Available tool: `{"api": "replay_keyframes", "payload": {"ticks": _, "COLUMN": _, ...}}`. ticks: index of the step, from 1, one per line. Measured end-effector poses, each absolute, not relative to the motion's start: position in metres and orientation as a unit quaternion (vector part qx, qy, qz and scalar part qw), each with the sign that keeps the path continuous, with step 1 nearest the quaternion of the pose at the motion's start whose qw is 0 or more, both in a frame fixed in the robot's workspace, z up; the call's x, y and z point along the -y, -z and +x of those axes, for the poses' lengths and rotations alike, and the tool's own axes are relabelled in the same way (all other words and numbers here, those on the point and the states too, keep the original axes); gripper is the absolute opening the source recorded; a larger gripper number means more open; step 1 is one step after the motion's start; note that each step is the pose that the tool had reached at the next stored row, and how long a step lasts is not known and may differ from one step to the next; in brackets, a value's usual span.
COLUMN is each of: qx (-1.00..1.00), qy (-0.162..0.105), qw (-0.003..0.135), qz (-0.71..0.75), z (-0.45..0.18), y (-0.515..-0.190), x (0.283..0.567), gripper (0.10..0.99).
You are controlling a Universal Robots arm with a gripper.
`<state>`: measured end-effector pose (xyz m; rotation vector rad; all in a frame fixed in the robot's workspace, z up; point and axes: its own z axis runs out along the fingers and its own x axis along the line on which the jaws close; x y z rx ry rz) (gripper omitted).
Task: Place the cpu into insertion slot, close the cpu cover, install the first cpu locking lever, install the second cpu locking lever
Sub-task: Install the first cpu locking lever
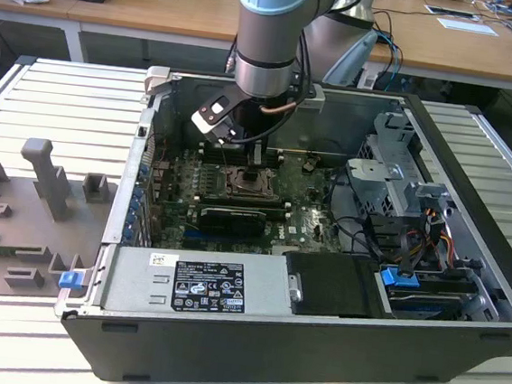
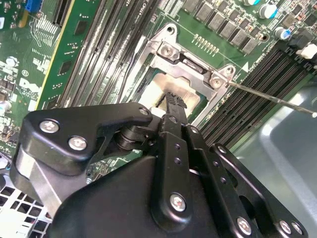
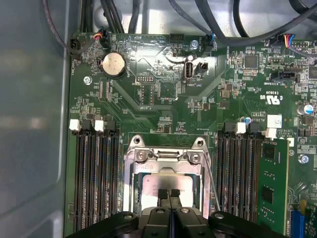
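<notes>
A robot arm's gripper (image 3: 168, 193), its two black fingertips drawn together with nothing visibly clamped between them, sits directly over the insertion slot (image 3: 130, 178) of an opened desktop computer. Beneath the tips, inside the slot, lies the cpu (image 3: 150, 188), its pale metal lid showing through the window of the cpu cover (image 3: 168, 158). The cover seems to lie flat around the chip, but whether it is latched cannot be told.

The chip is likely light and rigid, with a slick lid and delicate contacts underneath. It is best taken by two opposite edges, kept level, and never forced down.

A thin wire locking lever (image 3: 214, 186) runs along one side of the slot, between it and a bank of memory slots (image 3: 240, 173). A second bank (image 3: 96, 173) flanks the slot's other side. Beyond the slot, on the green motherboard (image 3: 163, 99), sits a coin battery (image 3: 113, 64). In the exterior view the arm (image 1: 270, 30) reaches down into the computer case (image 1: 475, 177).
</notes>
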<state>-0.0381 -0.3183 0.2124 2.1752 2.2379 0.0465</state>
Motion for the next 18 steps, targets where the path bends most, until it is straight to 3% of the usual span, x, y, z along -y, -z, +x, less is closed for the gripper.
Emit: {"api": "replay_keyframes", "payload": {"ticks": 18, "qx": -0.717, "qy": -0.015, "qw": 0.010, "qz": 0.697, "z": -0.038, "y": -0.226, "x": 0.318, "gripper": 0.106}}
